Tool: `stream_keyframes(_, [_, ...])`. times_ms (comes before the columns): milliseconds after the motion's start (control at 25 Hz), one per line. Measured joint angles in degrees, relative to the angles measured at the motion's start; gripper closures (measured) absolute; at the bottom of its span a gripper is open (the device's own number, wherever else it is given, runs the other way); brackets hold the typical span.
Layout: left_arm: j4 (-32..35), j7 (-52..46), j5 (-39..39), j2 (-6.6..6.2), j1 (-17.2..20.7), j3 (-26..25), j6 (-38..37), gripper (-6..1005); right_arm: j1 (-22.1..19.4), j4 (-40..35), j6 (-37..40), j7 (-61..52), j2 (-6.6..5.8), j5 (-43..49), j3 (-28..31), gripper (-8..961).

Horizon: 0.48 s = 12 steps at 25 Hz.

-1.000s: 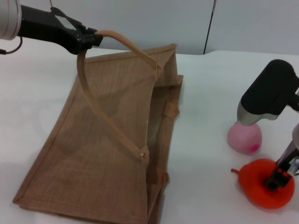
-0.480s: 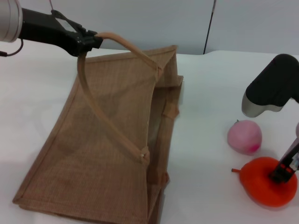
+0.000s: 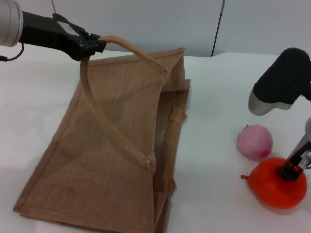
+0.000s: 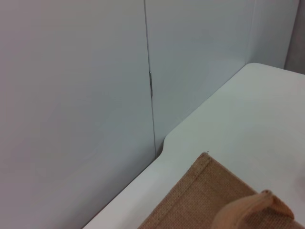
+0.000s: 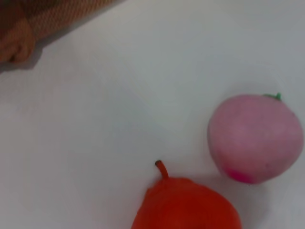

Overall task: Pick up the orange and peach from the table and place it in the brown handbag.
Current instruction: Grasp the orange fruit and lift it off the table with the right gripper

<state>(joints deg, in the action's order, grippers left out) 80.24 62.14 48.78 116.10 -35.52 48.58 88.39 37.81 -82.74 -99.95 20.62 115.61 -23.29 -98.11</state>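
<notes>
Orange sits on the white table at the right, just beside the peach. Right gripper rests its fingertips on the orange's top; whether they are spread or closed cannot be told. Left gripper pinches the brown handbag's handle, holding it raised.

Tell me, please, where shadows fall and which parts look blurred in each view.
Head view: the tan-brown woven jute tote bag casts only a faint shadow on the white table; the left gripper pinching its handle looks sharp. Right wrist view: the pale pink round peach and bright orange-red orange look soft, with weak shadows. Left wrist view: the bag's handle looks blurred.
</notes>
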Motion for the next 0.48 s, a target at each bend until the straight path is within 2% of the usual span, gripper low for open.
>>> stream_keyframes(480, [0.6, 0.0, 0.2, 0.01, 0.2, -0.8, -0.1, 872, 0.0, -2.8, -0.4, 0.3, -0.23, 1.6, 2.3, 784])
